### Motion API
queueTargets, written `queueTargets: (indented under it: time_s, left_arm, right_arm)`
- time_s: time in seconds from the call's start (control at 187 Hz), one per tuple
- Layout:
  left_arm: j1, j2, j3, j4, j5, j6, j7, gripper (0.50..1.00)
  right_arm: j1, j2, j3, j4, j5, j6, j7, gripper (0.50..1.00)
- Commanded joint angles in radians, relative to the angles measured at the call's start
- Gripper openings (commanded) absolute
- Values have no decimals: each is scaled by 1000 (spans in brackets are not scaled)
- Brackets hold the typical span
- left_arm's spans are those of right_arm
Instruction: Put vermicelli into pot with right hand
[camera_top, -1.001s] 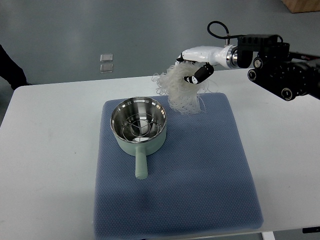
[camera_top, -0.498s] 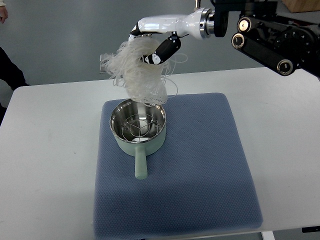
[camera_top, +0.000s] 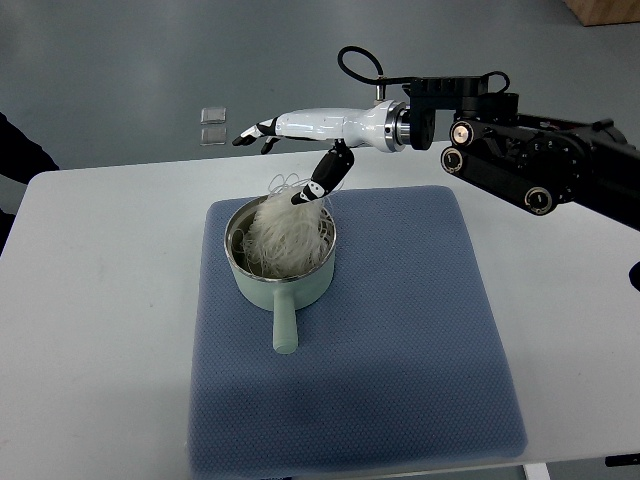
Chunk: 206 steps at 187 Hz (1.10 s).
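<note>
A pale green pot (camera_top: 283, 290) with a steel inside and a short handle pointing toward me stands on the blue mat (camera_top: 400, 340). A white tangle of vermicelli (camera_top: 285, 235) lies inside it, heaped above the rim. My right hand (camera_top: 285, 150) hovers just above and behind the pot. Its fingers (camera_top: 256, 131) are stretched out flat to the left, the thumb pointing down at the noodles. It holds nothing. The left arm is out of the picture.
The mat lies on a white table (camera_top: 90, 330). Two small clear squares (camera_top: 213, 124) lie on the grey floor behind the table. A dark sleeve (camera_top: 22, 150) shows at the left edge. The right arm's black housing (camera_top: 530, 160) hangs over the table's back right.
The right hand carried the vermicelli leftward over the pot, then dropped lower and spread its fingers. The noodles left the hand and now lie in the pot.
</note>
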Motion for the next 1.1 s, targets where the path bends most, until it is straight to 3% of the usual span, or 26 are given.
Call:
queueTargets:
  time_s: [0.0, 0.3, 0.305, 0.359, 0.434, 0.439, 0.551, 0.567, 0.626, 0.632, 0.728, 1.097]
  left_arm:
    - [-1, 0, 0, 0, 0, 0, 0, 1000]
    - [-1, 0, 0, 0, 0, 0, 0, 1000]
    - [-1, 0, 0, 0, 0, 0, 0, 1000]
    - [-1, 0, 0, 0, 0, 0, 0, 1000]
    - [-1, 0, 0, 0, 0, 0, 0, 1000]
    - [-1, 0, 0, 0, 0, 0, 0, 1000]
    - [-1, 0, 0, 0, 0, 0, 0, 1000]
    - [-1, 0, 0, 0, 0, 0, 0, 1000]
    - [-1, 0, -1, 0, 0, 0, 0, 1000]
    - [-1, 0, 0, -2, 0, 0, 0, 1000]
    - [-1, 0, 0, -3, 0, 0, 0, 1000]
    - [-1, 0, 0, -3, -1, 0, 0, 1000]
  right_arm:
    - [4, -29, 32, -3, 8, -3, 3, 901]
    - [-66, -61, 227, -78, 171, 22, -21, 899]
    - [-101, -62, 257, -118, 260, 14, -50, 899]
    - [-140, -56, 291, -164, 369, 0, -87, 897]
    - [-154, -52, 304, -183, 413, -8, -100, 897]
    - [-190, -47, 334, -228, 536, -33, -130, 897]
    - [-229, -45, 357, -272, 683, -77, -160, 897]
    - [-263, -44, 360, -293, 835, -104, -183, 897]
    - [-267, -45, 360, -293, 860, -106, -184, 897]
    - [-295, -48, 360, -296, 978, -109, -190, 897]
    - [-339, -56, 360, -298, 1131, -109, -190, 899]
    - [-390, -62, 364, -302, 1344, -110, -189, 919]
